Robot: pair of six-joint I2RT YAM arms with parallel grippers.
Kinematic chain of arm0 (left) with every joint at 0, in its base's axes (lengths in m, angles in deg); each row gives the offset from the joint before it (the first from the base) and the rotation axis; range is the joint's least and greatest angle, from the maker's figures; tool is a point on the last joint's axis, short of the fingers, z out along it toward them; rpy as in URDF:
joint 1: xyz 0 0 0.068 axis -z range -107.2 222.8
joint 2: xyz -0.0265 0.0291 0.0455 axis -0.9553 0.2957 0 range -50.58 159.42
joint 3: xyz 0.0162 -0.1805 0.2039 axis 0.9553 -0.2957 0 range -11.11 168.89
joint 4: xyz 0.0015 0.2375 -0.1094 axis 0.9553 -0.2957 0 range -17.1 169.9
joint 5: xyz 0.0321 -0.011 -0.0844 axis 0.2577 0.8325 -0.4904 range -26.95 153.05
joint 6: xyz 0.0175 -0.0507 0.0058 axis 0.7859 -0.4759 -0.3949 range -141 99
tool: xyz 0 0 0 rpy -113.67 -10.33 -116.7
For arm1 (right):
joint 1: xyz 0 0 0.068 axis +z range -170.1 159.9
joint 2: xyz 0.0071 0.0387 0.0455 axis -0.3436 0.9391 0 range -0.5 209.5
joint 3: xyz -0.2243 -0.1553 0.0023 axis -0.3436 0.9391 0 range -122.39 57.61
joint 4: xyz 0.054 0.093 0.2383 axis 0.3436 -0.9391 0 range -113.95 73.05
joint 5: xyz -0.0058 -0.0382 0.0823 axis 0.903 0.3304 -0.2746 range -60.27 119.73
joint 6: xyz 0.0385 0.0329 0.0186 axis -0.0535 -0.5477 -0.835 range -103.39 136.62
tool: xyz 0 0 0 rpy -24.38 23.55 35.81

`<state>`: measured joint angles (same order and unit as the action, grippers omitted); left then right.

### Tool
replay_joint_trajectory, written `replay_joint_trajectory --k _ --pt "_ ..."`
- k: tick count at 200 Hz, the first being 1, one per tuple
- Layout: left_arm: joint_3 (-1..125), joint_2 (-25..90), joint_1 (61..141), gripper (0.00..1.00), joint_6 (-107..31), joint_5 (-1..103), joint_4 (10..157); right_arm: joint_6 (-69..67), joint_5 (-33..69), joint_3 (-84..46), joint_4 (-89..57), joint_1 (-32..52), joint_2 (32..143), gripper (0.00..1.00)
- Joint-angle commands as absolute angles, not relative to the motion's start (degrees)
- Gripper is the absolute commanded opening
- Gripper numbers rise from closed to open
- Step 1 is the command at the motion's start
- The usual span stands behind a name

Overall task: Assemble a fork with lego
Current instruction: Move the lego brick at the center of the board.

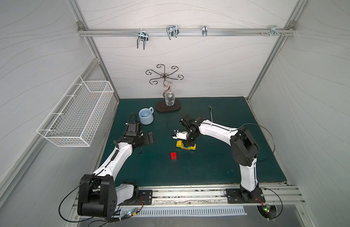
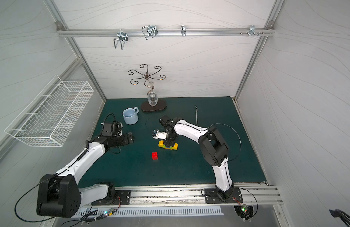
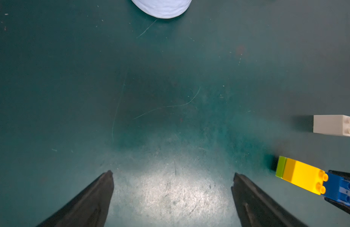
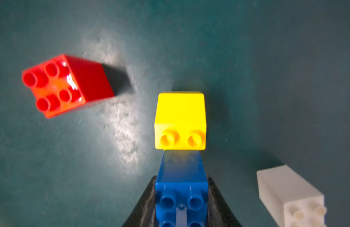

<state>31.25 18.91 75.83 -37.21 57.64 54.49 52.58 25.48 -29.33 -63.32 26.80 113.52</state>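
right gripper (image 4: 181, 177): clenched on the blue brick (image 4: 181, 198) from both sides, low over the fork.
left gripper (image 3: 172, 174): released, spread wide over bare mat (image 3: 170, 88), grasping nothing, well apart from the fork.
fork (image 1: 185, 146): only partly built, lying near the middle of the mat; partly covered by the right gripper in both top views.
blue brick: touching a yellow brick (image 4: 180, 118) on one side; pressed home on the crossbar or only resting there, cannot tell.
crossbar: a lime green brick (image 3: 280, 167) under the yellow brick, clear in the left wrist view.
red brick (image 1: 173, 155): loose on the mat, studs up, near the fork but apart from it.
white brick (image 4: 290, 194): loose too, just beside the fork, not yet joined.
risk on opening: probably lifts the blue brick out again, with studs not pressed fully home.
risk on pressing: may slide or tip the whole fork, pushing down off-centre with no second gripper bracing it.
risk to the yellow brick: could snap it off the crossbar, twisting the blue brick against it.
risk on retreat: could knock the white brick away, being so close to the black fingers (image 4: 219, 200).
left to do, as a judgement: red and white bricks as handle, not started.
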Motion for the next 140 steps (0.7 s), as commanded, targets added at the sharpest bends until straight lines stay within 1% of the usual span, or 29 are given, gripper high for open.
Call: replay_joint_trajectory --k 1,20,39,69,81,88,106,140 --pt "31.4 19.0 75.5 0.99 -36.8 56.3 56.8 55.2 25.2 -26.0 -71.3 26.2 113.8 0.00" --pt "31.3 19.0 75.5 0.99 -36.7 56.0 57.0 55.2 24.3 -25.9 -70.5 26.2 113.2 0.09" --pt "31.3 19.0 75.5 0.99 -36.7 56.0 57.0 54.7 23.8 -26.0 -69.5 26.3 112.9 0.21" --pt "31.0 18.7 75.5 1.00 -36.8 55.9 57.2 53.4 22.8 -26.7 -68.9 26.3 112.7 0.31" --pt "30.7 18.1 75.5 1.00 -36.8 55.8 57.8 52.7 22.4 -27.0 -68.6 26.3 112.5 0.33" --pt "30.7 17.9 75.5 1.00 -36.8 55.8 57.9 52.1 22.3 -27.0 -68.2 26.3 112.3 0.38" --pt "30.6 17.7 75.5 1.00 -36.8 55.6 57.8 51.1 21.6 -27.0 -67.0 26.3 111.6 0.45" --pt "30.6 17.5 75.5 1.00 -36.7 55.0 58.0 50.6 20.6 -27.3 -66.2 26.3 110.1 0.53"
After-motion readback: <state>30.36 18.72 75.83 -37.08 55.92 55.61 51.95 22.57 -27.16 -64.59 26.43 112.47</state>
